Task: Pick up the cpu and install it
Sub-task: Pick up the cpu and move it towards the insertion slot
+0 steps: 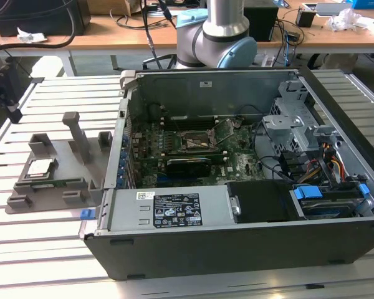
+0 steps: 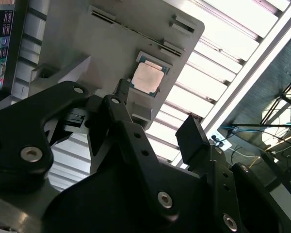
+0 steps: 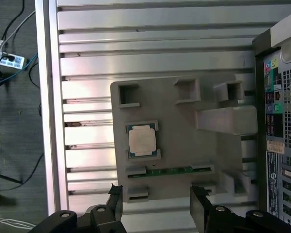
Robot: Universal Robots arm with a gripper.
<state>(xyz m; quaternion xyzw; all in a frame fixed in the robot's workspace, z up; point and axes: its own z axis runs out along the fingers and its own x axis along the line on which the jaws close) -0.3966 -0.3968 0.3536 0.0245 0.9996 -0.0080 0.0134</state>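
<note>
Tool (image 3: 156, 194) hangs released, empty, over the grey tray (image 3: 179, 145); the cpu (image 3: 142, 141) lies flat nearby, off its finger line.

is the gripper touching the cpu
Apart. In the first wrist view the open gripper hangs clear of the cpu, with bare grey tray showing between its fingertips and the chip.

A slatted aluminium table (image 1: 50, 249) carries a grey plastic tray (image 1: 59, 152) toward the exterior view's left and an open computer case (image 1: 237, 249) just beside it.
</note>
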